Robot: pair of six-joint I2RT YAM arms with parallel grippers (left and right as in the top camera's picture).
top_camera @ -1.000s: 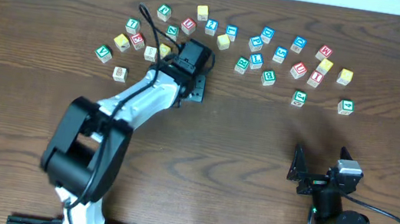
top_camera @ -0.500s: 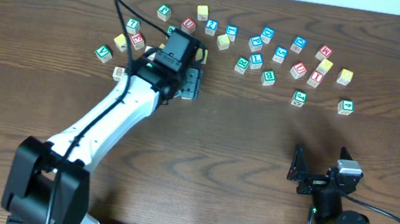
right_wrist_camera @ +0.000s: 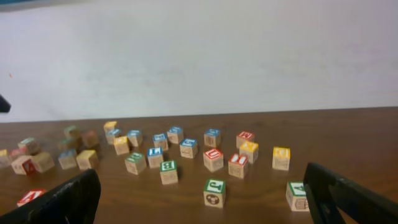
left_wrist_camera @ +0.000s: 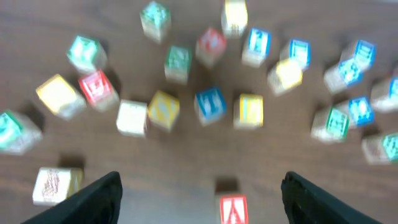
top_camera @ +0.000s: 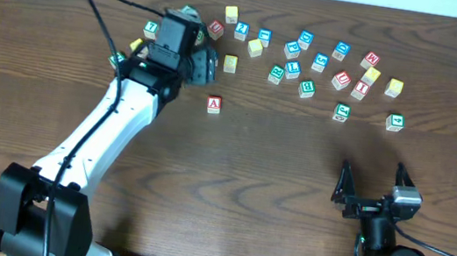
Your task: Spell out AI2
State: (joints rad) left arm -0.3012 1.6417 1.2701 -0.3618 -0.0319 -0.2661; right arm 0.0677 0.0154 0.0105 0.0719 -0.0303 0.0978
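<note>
Overhead: the A block (top_camera: 213, 104) sits alone left of centre, below the block cluster (top_camera: 308, 59). The left gripper (top_camera: 203, 65) hovers at the cluster's left end, and the right gripper (top_camera: 371, 189) waits at lower right.

Left wrist: the view is blurred. The jaws are spread wide and empty, with A at the bottom edge.

Right wrist: the jaws are wide and empty, with A at lower left.

The blocks are loosely scattered, but wide fingers reaching for a letter could knock its neighbours.

Left-wrist blocks (left_wrist_camera: 210, 104) — lettering a blur
</note>
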